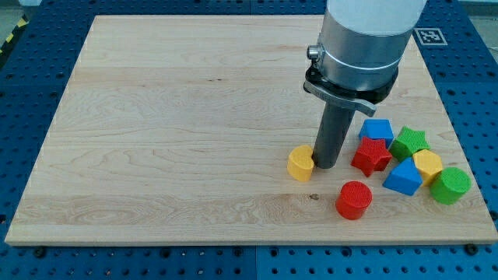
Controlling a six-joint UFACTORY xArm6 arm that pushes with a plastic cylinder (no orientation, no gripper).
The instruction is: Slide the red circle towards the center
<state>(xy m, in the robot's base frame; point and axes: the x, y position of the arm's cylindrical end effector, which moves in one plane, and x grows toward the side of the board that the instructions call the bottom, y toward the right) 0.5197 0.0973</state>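
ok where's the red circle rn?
The red circle sits low on the view's right of the board, below-right of my tip, with the red star just above it.

**Blocks clustered on the board's right side**

A wooden board [179, 117] lay on a blue perforated table [31, 85]. Taking the red star [371, 155] as landmark: a blue block [377, 130] sat just above it, touching. A green star [410, 142] stood to its right. A blue triangular block [402, 178] lay below-right, with a yellow block [427, 165] beside that and a green cylinder [450, 185] farthest right. Another yellow block [300, 164] sat apart, to its left.
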